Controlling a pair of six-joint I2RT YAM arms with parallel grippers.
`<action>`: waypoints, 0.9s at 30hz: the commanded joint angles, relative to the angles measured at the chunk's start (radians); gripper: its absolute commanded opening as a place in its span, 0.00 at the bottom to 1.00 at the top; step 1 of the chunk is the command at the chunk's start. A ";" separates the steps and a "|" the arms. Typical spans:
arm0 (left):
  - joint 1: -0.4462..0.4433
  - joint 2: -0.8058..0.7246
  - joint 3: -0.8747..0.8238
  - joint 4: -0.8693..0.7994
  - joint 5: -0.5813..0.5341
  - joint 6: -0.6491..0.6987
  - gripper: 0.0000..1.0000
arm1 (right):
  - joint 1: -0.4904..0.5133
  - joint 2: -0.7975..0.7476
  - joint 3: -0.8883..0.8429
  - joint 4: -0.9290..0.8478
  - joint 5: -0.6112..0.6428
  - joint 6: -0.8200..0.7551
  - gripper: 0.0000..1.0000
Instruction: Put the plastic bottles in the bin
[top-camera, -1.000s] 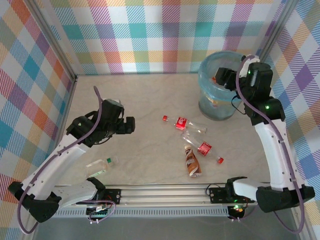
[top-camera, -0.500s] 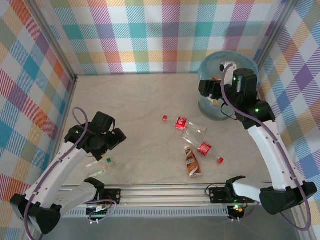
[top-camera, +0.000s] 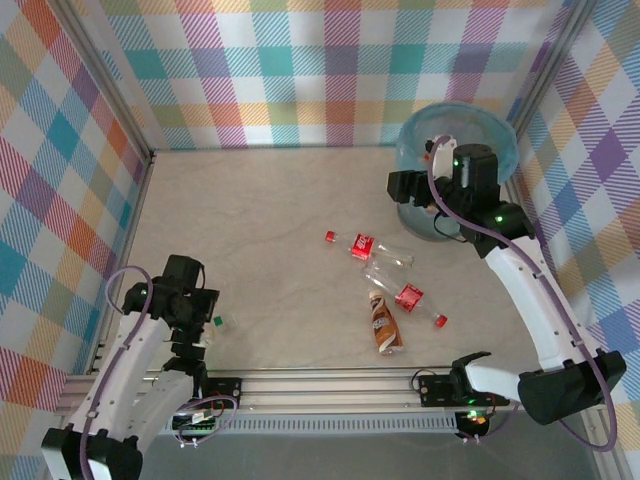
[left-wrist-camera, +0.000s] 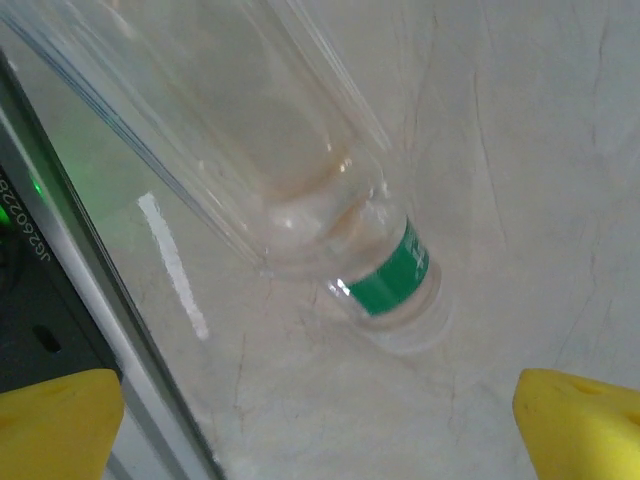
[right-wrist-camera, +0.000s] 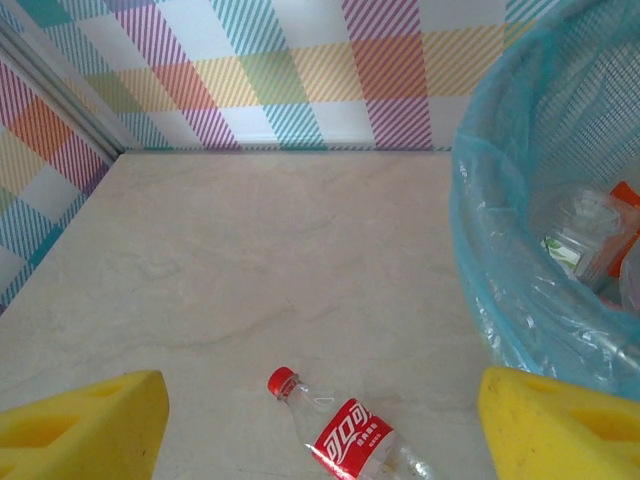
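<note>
Left jaws spread fully wide, gripping nothing. I see their yellow fingertips (left-wrist-camera: 575, 425) on either side of a clear green-banded bottle (left-wrist-camera: 260, 140) lying on the worktop (left-wrist-camera: 520, 150) beside the near rail (left-wrist-camera: 100, 300).

Right jaws released and empty, just beside the bin (right-wrist-camera: 520, 260), near a red-label bottle (right-wrist-camera: 350, 440).

The bin holds crumpled clear bottles (right-wrist-camera: 585, 235). A second red-label bottle (top-camera: 408, 295) and a brown bottle (top-camera: 383, 325) lie mid-worktop.

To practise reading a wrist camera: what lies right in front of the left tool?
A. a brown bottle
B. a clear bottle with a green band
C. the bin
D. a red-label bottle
B: the left wrist view shows a clear bottle with a green band near its neck, lying just ahead of the open left tool.
</note>
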 joint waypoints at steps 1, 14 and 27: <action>0.059 0.037 0.019 -0.036 -0.026 -0.021 1.00 | 0.007 0.009 -0.014 0.041 -0.027 -0.025 0.82; 0.209 0.223 -0.057 0.120 0.001 0.024 1.00 | 0.007 0.055 -0.041 0.079 -0.093 -0.017 0.83; 0.228 0.239 -0.117 0.230 -0.028 0.053 0.70 | 0.006 0.085 -0.032 0.092 -0.096 -0.018 0.82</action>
